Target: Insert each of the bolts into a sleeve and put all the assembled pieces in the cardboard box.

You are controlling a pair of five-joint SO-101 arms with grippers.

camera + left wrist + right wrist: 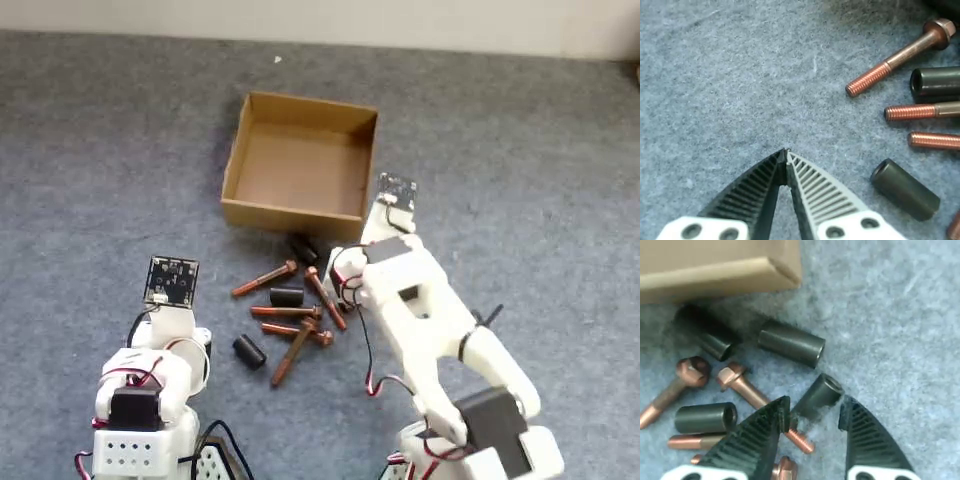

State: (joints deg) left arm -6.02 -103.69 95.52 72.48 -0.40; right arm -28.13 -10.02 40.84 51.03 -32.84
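The right pincer [815, 407], jaws apart, straddles a sleeve [819, 392] lying against a bolt [747, 387] near the cardboard box [715, 270]; an off-centre closure could roll the sleeve away or trap the bolt, while the left pincer [786, 155] sits closed over the tabletop [715, 75].

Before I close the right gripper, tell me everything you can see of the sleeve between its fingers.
The sleeve is a short, dark, metal-looking tube. It lies on its side on the grey carpet, in the gap between the open right gripper's fingers. Its hollow open end faces away from the gripper. Its near end sits close to one finger and to a copper-coloured bolt; I cannot tell whether they touch.
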